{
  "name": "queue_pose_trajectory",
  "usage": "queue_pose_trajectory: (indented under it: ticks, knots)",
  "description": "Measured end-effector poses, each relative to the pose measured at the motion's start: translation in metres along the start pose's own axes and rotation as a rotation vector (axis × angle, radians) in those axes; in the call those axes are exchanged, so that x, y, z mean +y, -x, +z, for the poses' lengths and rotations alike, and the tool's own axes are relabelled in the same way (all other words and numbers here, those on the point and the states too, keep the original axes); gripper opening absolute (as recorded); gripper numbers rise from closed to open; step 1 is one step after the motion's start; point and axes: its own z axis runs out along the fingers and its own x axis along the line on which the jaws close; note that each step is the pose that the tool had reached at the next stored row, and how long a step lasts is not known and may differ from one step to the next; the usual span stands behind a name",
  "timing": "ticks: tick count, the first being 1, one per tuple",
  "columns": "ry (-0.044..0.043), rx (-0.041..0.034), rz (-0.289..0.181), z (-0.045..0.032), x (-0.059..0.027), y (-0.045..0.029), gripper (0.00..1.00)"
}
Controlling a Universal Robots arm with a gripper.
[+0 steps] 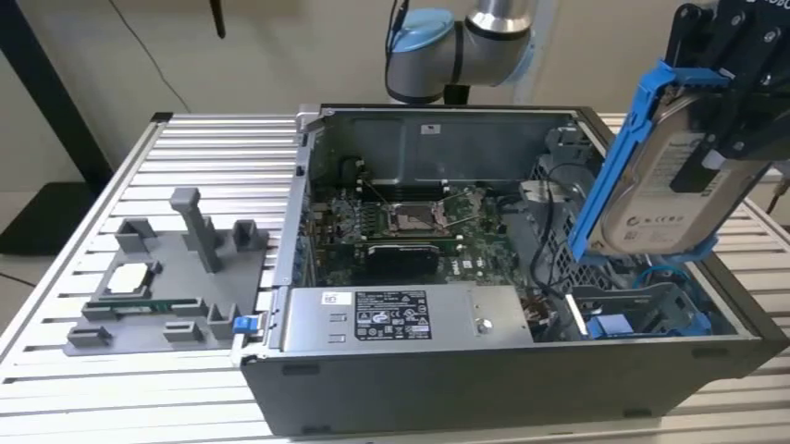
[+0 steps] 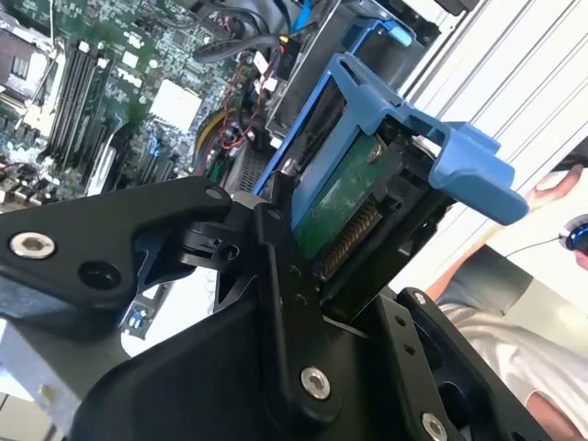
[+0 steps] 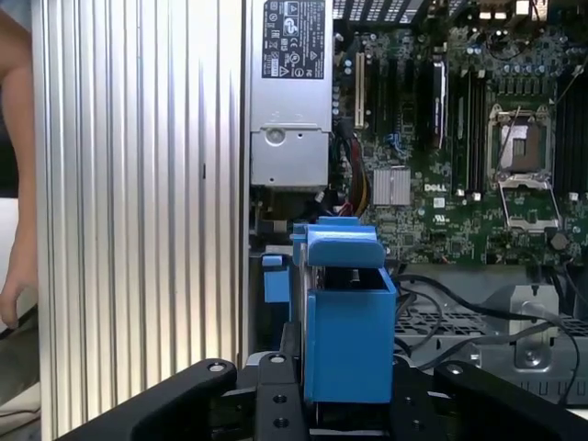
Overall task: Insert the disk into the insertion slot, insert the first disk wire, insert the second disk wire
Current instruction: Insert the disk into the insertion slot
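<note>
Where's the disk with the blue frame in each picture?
Exterior view: the disk hangs tilted in the hand, over the open case at the exterior view's right.
Second wrist view: the disk sits clamped in the black hand, green underside showing.
First wrist view: end-on, blue frame sticking out of the hand.
Shared landmark: the green motherboard.

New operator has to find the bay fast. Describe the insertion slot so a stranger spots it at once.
Start at the open computer case on the slatted table. In its near corner at the exterior view's right, under the held-up disk, sits the insertion slot. It is a grey metal cage with bright blue plastic rails, unlike the plain silver labelled power supply beside it.
</note>
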Motion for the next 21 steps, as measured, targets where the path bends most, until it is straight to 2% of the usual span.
queue_pose_trajectory:
  ticks: [21]
  knots:
    - [0.0, 0.0, 0.0, 0.008, -0.0048, 0.0, 0.0]
